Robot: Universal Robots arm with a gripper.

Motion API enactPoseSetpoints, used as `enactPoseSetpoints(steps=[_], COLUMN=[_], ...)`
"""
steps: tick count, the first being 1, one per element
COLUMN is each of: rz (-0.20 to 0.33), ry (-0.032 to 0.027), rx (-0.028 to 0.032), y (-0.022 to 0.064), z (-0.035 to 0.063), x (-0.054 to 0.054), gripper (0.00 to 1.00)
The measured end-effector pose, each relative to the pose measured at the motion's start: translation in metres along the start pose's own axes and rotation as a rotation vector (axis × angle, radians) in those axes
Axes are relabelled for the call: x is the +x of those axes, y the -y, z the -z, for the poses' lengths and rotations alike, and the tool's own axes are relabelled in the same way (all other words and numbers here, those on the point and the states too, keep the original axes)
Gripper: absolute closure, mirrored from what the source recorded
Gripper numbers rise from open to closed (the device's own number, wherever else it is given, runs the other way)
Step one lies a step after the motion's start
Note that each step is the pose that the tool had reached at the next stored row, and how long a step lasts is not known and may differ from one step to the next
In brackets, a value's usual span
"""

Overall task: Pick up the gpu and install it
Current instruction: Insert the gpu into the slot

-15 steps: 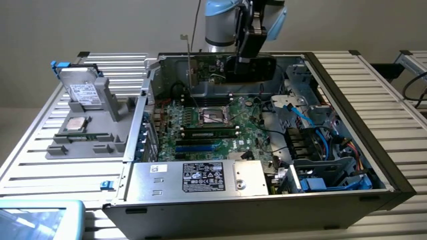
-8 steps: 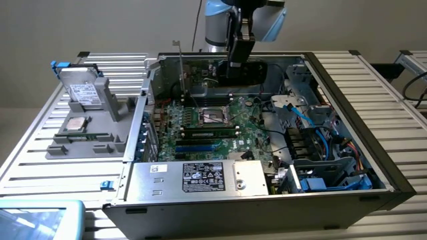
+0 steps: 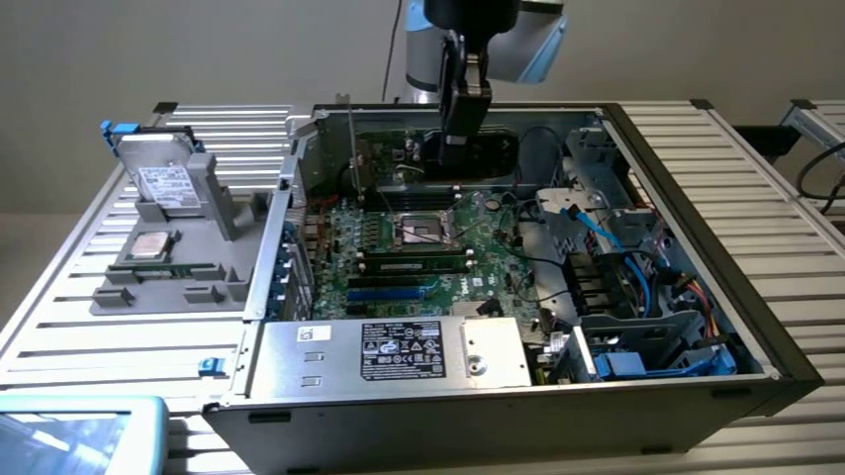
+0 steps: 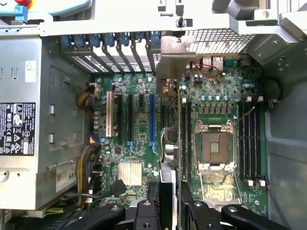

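you have the gripper [image 4: 169, 196] pinching the gpu [image 4: 168, 143] edge-on over the motherboard [image 4: 139, 132], its silver bracket [image 4: 175, 62] toward the rear slot covers [image 4: 120, 52], apparently so its lower edge faces the expansion slots [image 4: 152, 120].

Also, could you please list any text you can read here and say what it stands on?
No text can be read as it stands.
power supply label: print too small to read.
drive label: blurred.
small white sticker on the power supply: blurred.
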State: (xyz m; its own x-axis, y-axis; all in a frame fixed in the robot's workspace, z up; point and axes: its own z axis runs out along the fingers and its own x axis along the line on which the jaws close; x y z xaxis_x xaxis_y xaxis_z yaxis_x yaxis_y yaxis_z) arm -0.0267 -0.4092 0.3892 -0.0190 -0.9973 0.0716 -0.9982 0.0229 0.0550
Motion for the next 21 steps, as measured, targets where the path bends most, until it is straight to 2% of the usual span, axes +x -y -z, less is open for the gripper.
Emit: enactPoseSetpoints(steps=[12, 21], rz=[0.0, 0.0], ry=[-0.0001, -0.0001], rx=[0.0, -0.0001], y=[-0.0155, -0.0177], z=[-0.0227, -0.0393], x=[-0.001, 0.001], gripper=[0.72, 0.72])
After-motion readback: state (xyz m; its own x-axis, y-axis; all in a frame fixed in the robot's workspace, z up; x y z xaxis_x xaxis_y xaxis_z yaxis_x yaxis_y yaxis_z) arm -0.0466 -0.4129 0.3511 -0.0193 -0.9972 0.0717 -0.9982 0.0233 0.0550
